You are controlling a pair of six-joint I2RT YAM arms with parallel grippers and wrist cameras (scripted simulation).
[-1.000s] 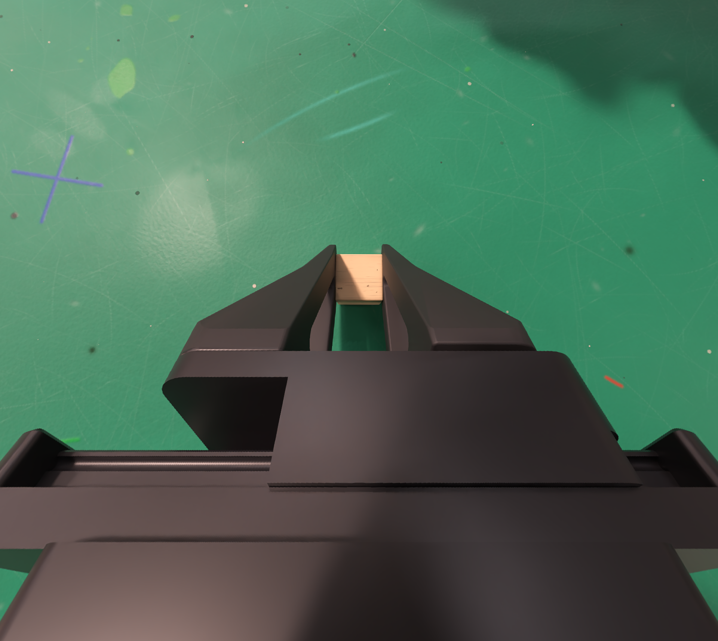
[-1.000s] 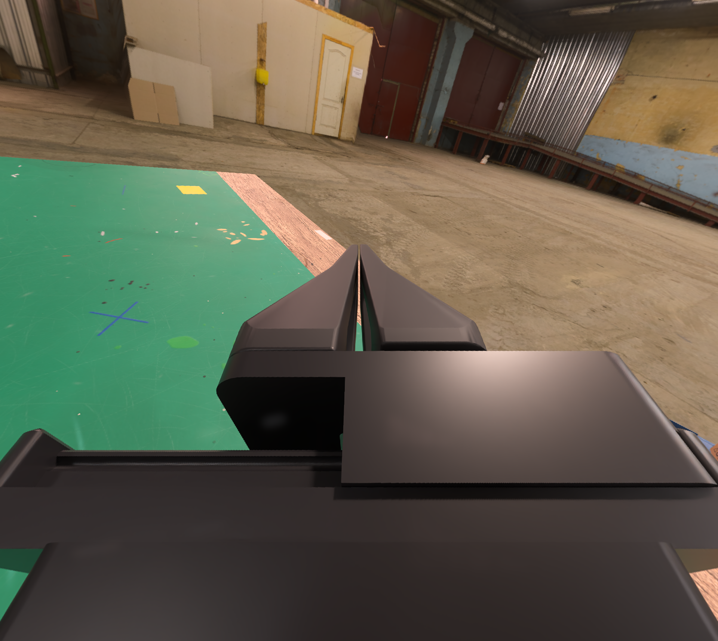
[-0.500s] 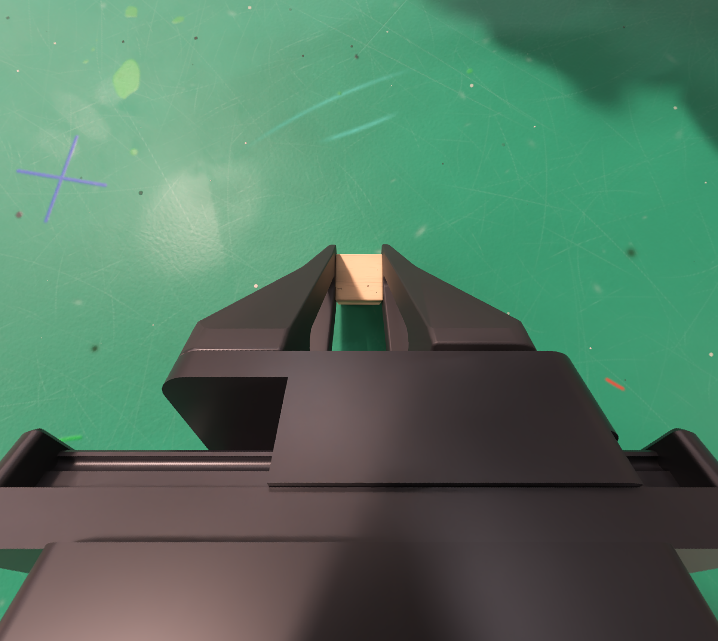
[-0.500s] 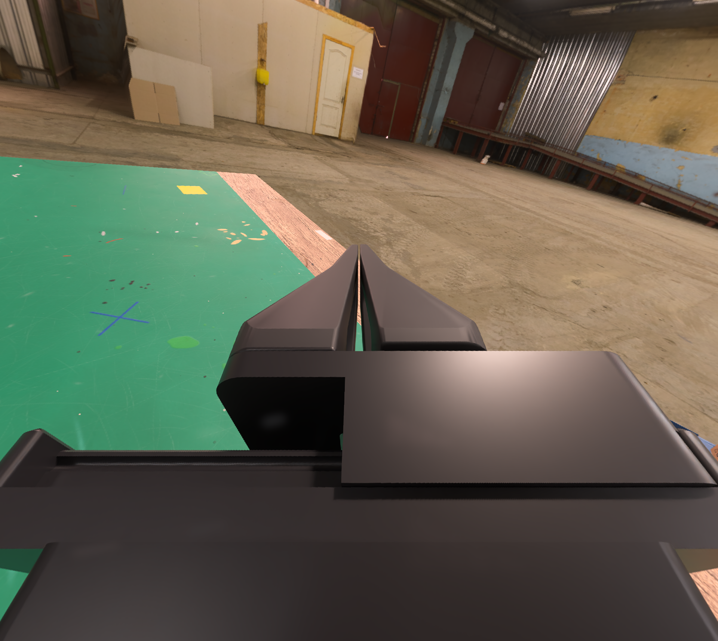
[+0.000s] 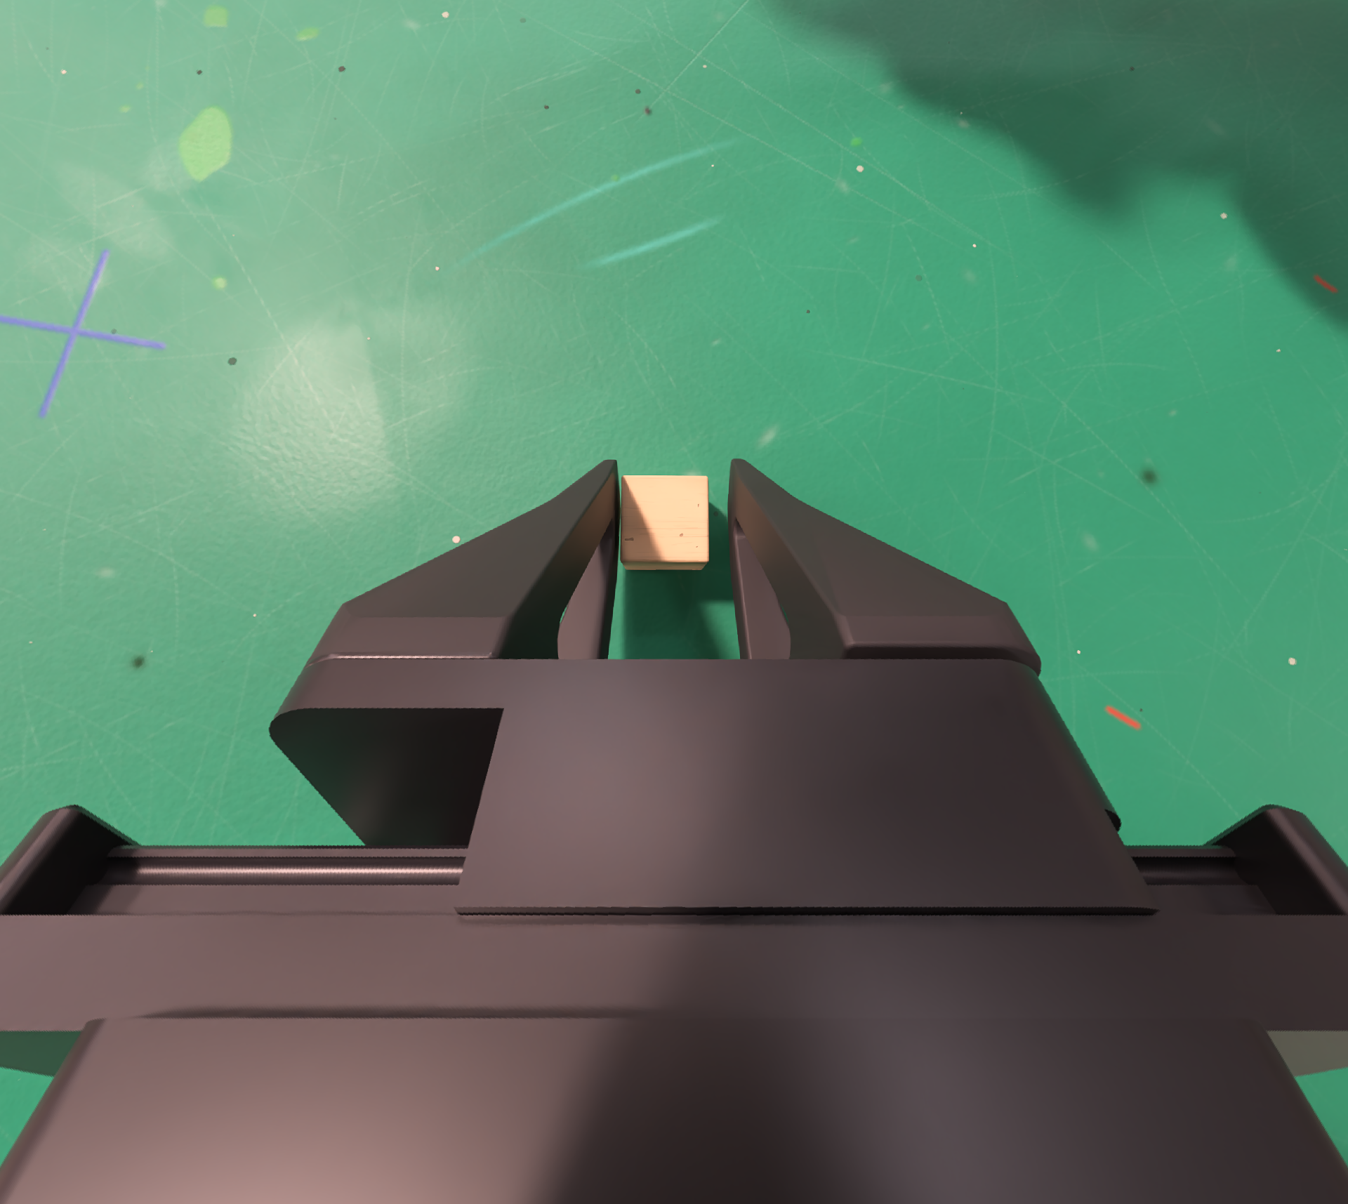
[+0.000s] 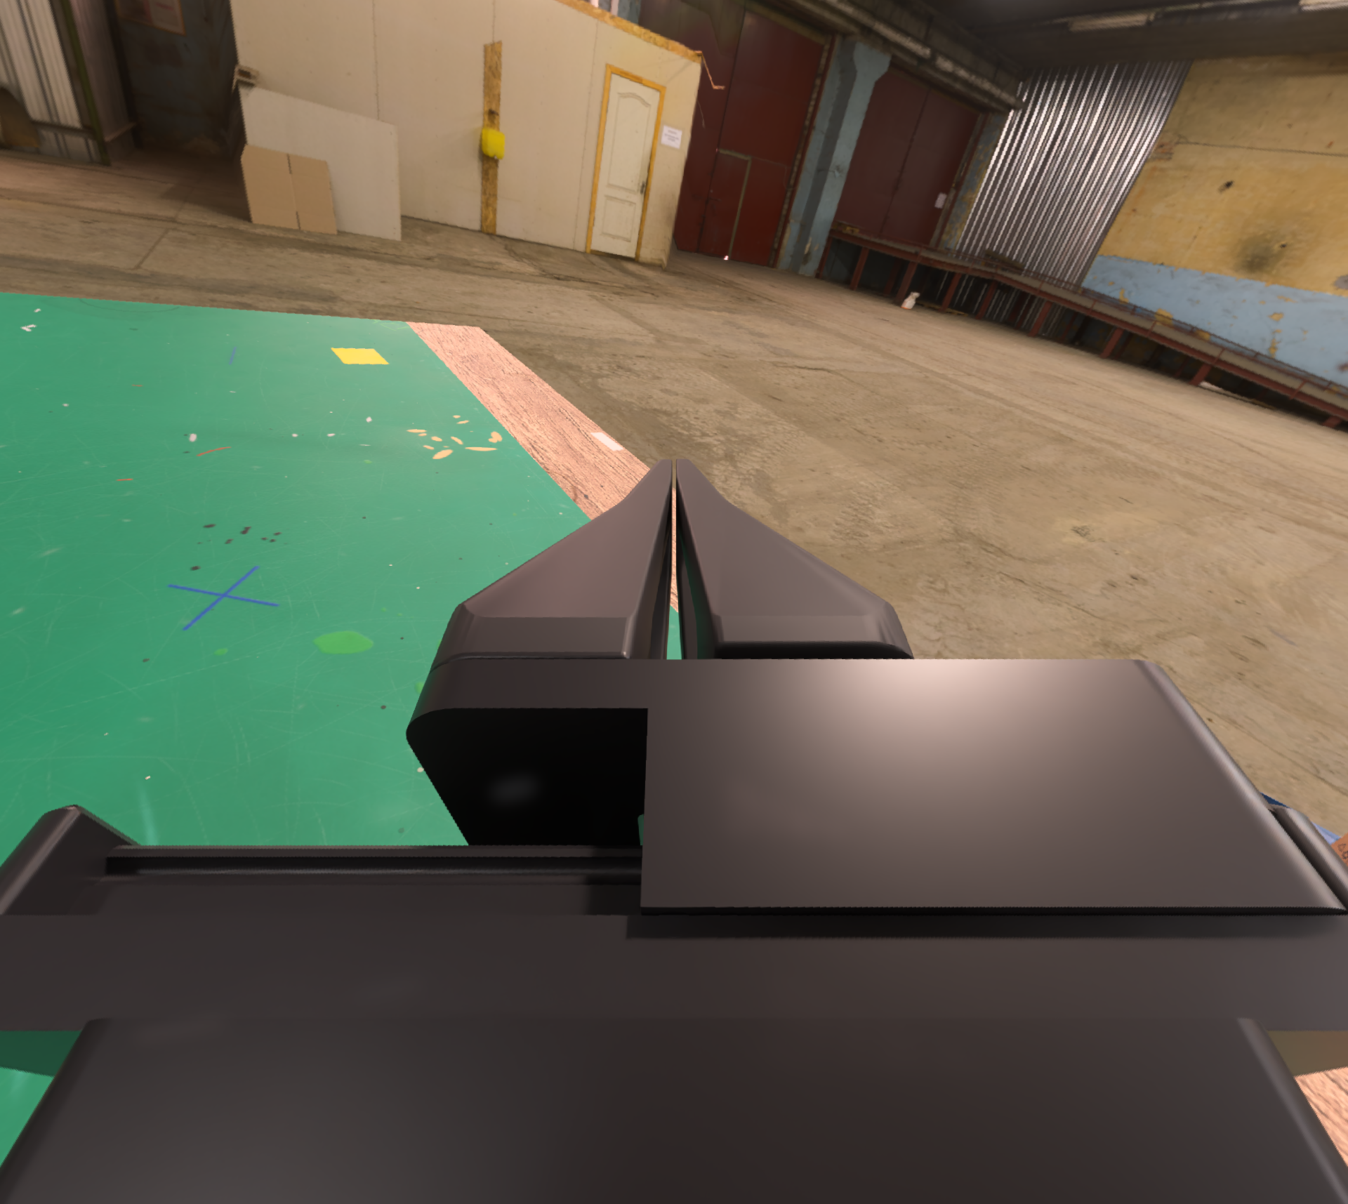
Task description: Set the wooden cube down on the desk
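A small pale wooden cube [image 5: 664,521] lies between the fingertips of my left gripper [image 5: 673,476], over the green desk mat [image 5: 875,330]. The left jaws stand apart: a gap shows between the cube and the right finger, while the left finger is at or very near the cube's side. The cube casts a shadow on the mat just below it. My right gripper [image 6: 674,476] is shut and empty, held above the mat's right edge and pointing out over the floor.
The mat [image 6: 219,512] carries a blue cross [image 5: 73,332], paint flecks and a yellow patch [image 6: 359,356]. A wooden strip [image 6: 540,410] borders the desk on the right, with a warehouse floor [image 6: 948,476] beyond. An arm's shadow [image 5: 1094,60] falls at upper right.
My left gripper's fingers have spread apart and no longer clamp the cube; the right finger now stands clear of it. The right gripper has not moved.
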